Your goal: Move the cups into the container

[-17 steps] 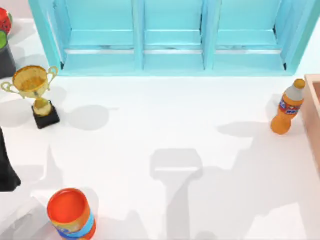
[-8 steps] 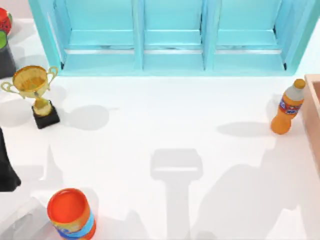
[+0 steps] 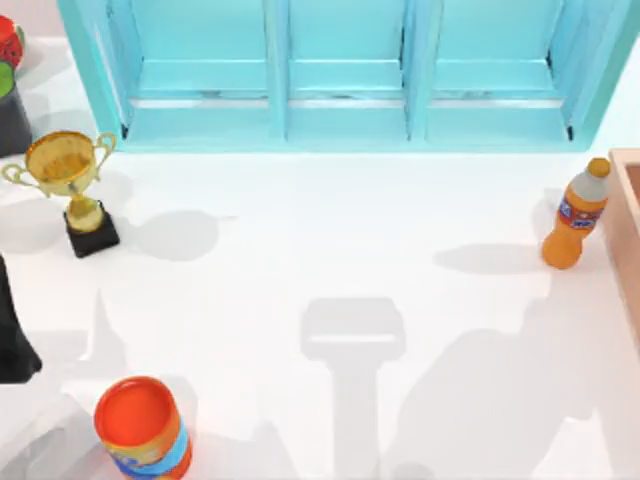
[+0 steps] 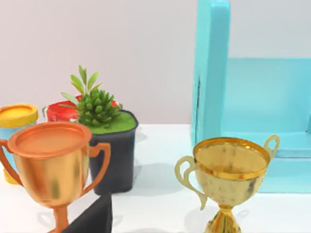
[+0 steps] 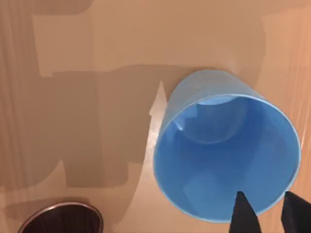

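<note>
The one change on the tabletop (image 3: 300, 250) is in the shading toward its front right corner. The grey shadow (image 3: 470, 400) there is now a darker, rounder mass with a clearer edge. It reaches from the front edge, right of the middle, up toward the orange bottle (image 3: 575, 215). A second ago it was a paler, wider wash, spreading on toward the right edge beside the container (image 3: 630, 230). Most of that gathering happens in the first half second; over the last half second the outline shifts only slightly.
</note>
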